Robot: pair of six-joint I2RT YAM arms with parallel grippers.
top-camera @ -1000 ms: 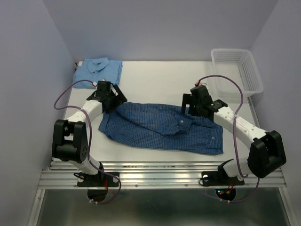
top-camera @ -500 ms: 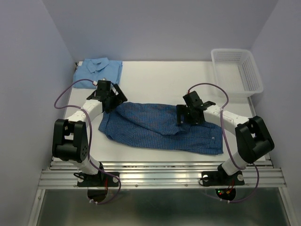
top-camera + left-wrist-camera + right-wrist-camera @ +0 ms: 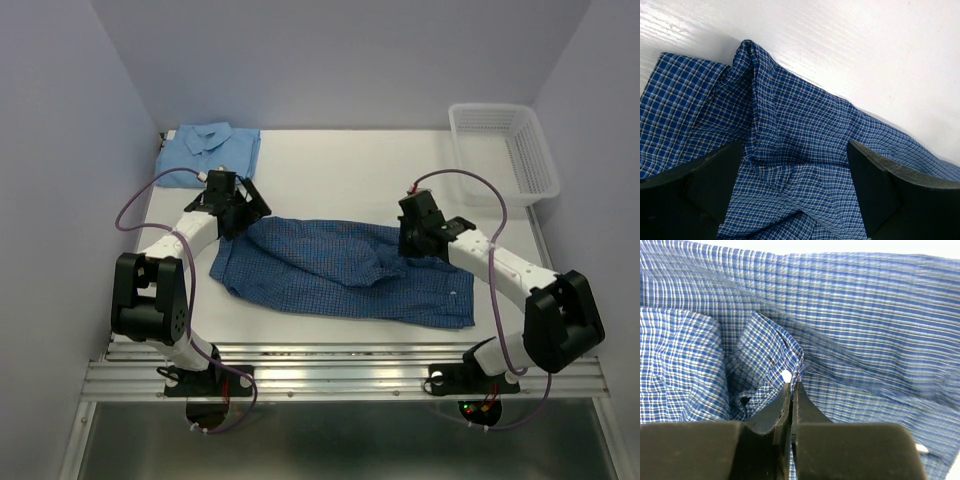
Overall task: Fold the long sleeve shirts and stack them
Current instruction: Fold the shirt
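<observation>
The dark blue checked long sleeve shirt [image 3: 330,265] lies spread across the middle of the table. My right gripper [image 3: 411,244] is shut on a raised fold of it beside a white button [image 3: 786,375]; in the right wrist view the pinched cloth [image 3: 865,315] rises to the closed fingertips [image 3: 791,385]. At the shirt's upper left corner my left gripper [image 3: 240,214] stands open, its fingers wide either side of rumpled checked cloth [image 3: 790,115] and its jaw gap [image 3: 794,150] holding nothing. The light sky blue shirt [image 3: 208,150] lies folded at the back left corner.
A white plastic mesh basket [image 3: 505,150] stands at the back right by the wall. Purple cables loop over both arms. Bare white table [image 3: 340,180] shows behind the checked shirt.
My right gripper reached left over the checked shirt, shut on a fold near the button, and drew back a little to the right. The left arm has not moved.
</observation>
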